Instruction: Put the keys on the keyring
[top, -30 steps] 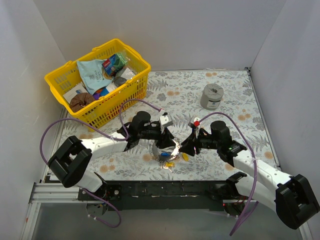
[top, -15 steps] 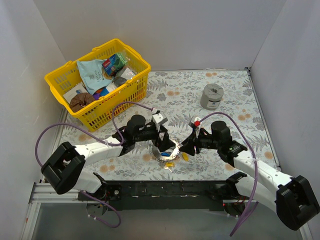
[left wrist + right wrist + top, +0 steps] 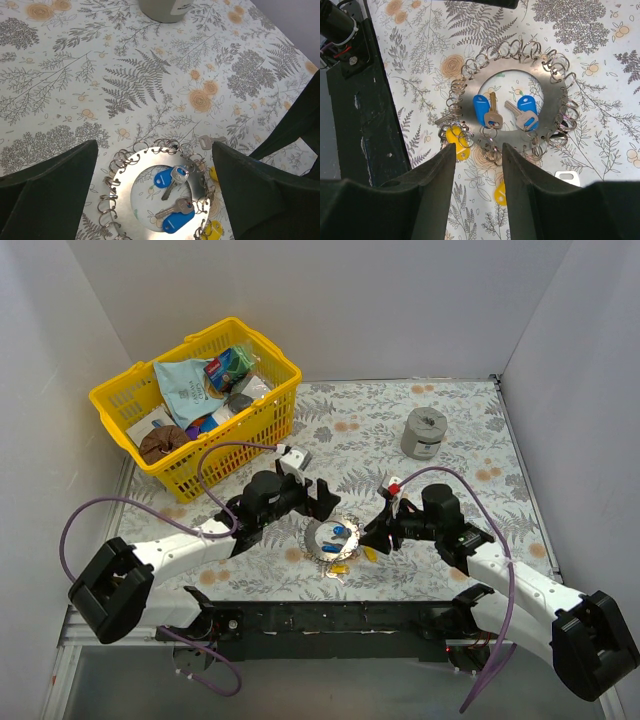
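the silver keyring lies flat; two blue-headed keys rest inside its open centre, a yellow-headed key at its rim.

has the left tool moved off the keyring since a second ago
Yes. In the top view the left tool has drawn back, away from the arm bases and toward the yellow basket. The keyring that it hung over is now uncovered.

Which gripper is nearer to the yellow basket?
Left. The left gripper hangs near the front corner of the yellow basket; the right gripper is farther, beyond the keyring.
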You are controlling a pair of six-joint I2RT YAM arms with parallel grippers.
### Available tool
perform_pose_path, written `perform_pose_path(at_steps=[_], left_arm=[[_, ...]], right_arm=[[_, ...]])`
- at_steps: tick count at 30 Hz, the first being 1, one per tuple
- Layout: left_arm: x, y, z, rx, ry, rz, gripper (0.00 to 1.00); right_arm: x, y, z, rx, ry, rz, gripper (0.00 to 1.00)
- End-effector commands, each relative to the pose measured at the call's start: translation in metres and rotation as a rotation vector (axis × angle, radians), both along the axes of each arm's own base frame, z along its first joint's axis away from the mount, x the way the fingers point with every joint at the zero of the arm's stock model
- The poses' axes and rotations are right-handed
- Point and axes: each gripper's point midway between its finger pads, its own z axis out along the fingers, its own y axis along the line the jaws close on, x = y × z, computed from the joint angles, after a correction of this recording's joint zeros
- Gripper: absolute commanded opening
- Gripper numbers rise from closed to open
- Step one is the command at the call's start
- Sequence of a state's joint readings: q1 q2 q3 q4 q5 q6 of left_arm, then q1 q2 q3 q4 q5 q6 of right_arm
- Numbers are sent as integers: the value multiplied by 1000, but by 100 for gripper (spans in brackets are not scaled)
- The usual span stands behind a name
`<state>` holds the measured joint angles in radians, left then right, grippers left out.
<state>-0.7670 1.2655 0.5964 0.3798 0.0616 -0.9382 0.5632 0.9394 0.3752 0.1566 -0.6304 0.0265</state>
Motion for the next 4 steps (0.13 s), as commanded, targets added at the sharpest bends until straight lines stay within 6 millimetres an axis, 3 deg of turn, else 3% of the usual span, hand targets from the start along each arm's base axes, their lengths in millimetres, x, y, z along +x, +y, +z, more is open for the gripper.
perform_pose_path(at_steps=[1, 4], left_arm=[[-1, -2, 8, 39, -42, -46, 98], [-4, -7, 11, 16, -41, -74, 98]], right_arm=[[2, 3, 6, 18, -30, 6, 50], [2, 3, 5, 19, -31, 6, 50]])
